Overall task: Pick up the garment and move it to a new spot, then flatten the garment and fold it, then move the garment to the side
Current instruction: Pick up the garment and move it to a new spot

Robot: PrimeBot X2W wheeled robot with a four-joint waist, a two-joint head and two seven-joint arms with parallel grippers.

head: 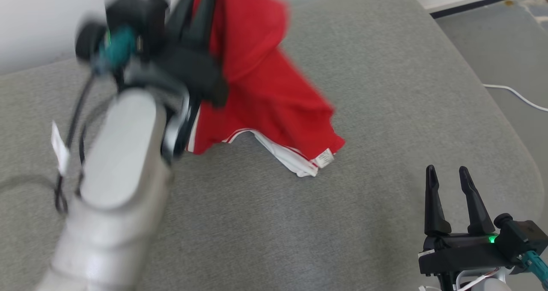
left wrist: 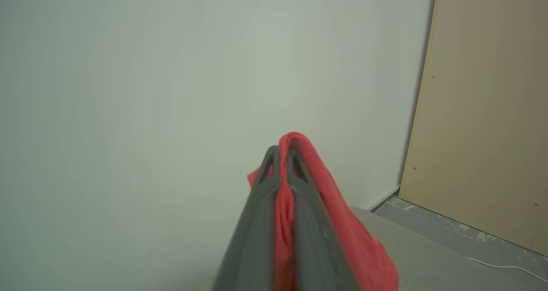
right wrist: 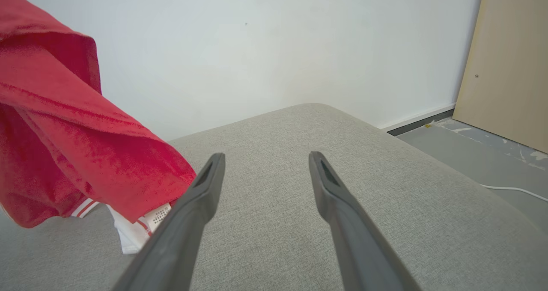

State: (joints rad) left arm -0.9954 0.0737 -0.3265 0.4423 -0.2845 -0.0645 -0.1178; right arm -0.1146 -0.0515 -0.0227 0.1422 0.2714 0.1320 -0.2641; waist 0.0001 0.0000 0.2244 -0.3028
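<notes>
The garment (head: 265, 90) is red with white trim and a small label at its hem. It hangs from my left gripper (head: 201, 0), which is raised at the upper left and shut on a bunch of the cloth. Its lower edge touches the grey cushion (head: 385, 90). In the left wrist view the garment (left wrist: 342, 222) is pinched between the left gripper's (left wrist: 280, 152) fingers and drapes to the right. My right gripper (head: 447, 175) stands open at the lower right, nothing between its fingers. In the right wrist view the garment (right wrist: 77, 154) hangs left of the open right gripper (right wrist: 265, 158).
The grey cushion has rounded edges at the right and far side. Beyond it lies a grey floor (head: 505, 47) with a white cable (head: 518, 96). A white wall (right wrist: 257, 47) stands behind, and a tan panel (right wrist: 509, 64) leans at the right.
</notes>
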